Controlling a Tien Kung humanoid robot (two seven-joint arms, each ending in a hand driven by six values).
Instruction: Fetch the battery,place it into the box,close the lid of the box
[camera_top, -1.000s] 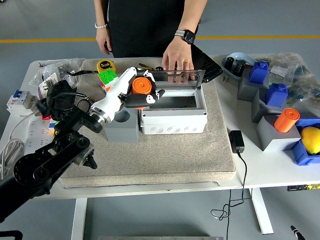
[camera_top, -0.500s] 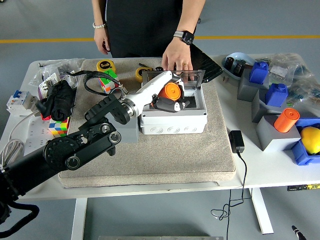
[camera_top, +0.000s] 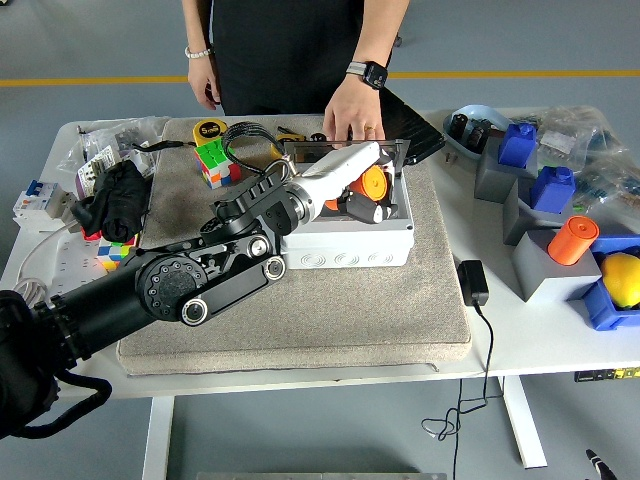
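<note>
Your left hand has carried the orange battery from above the grey holder at the box's left end, across the rim, and now has it over the right part of the open grey box — low, at about rim height. The fingers are curled around the battery and have not let go. A second ago it was outside the box, so I'd judge the fetch finished and the placing nearly there; you have only to lower and release, then deal with the lid.

The clear lid stands up at the box's far edge, and the person's hand rests on its top edge — it was there a second ago too. Mind that hand when you come to close the lid.

Your right arm is not in view.

As for writing, little can be read: the yellow tape measure on the counter bears a mark that looks like "5m". Nothing on the battery or box is legible.
</note>
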